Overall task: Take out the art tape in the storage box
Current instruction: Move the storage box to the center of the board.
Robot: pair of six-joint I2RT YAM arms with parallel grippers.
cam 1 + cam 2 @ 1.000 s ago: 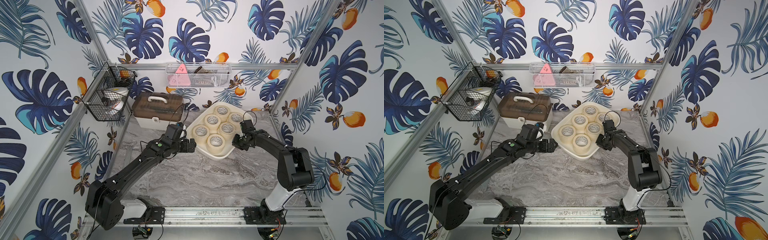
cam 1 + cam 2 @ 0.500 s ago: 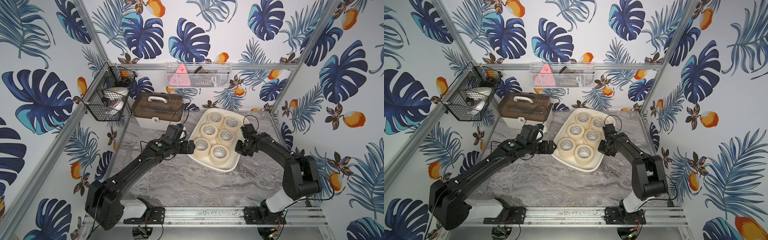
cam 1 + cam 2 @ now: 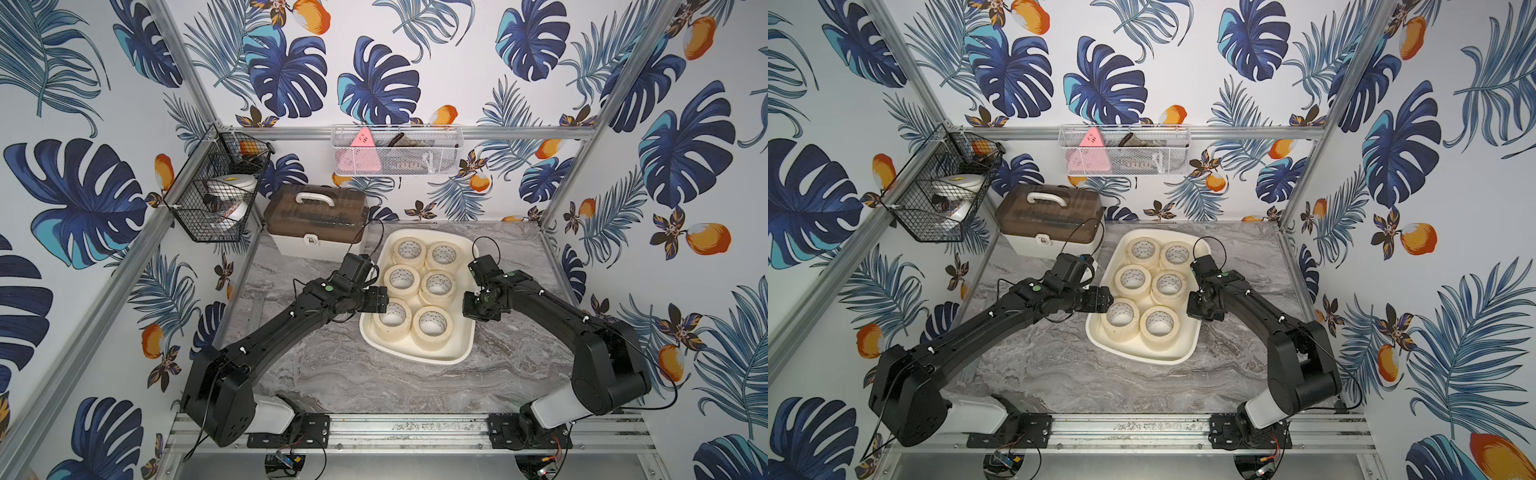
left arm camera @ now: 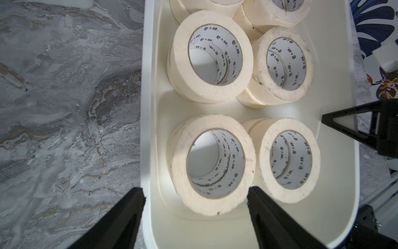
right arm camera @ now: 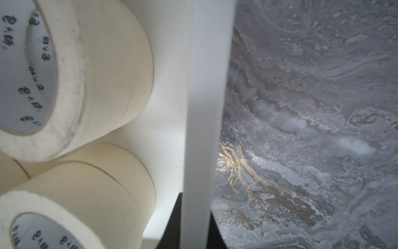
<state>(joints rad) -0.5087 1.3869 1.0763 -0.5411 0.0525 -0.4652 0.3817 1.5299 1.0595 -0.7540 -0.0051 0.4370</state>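
Art tape [image 4: 215, 94] cream, printed cores; left pincer [image 4: 195, 189] spread, right pincer [image 3: 473, 308] clenching storage box [image 3: 419, 358].

The white cores of the art tape [image 4: 228, 58] carry repeated dark print, apparently "大師".

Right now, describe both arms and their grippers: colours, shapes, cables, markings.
The left arm and right arm are matte black with bulky rounded shoulder housings and white base links. Each has a small green dot near the wrist and a thin black cable looping there. The left gripper has black fingers tapering to points; the right gripper has black triangular openwork fingers.
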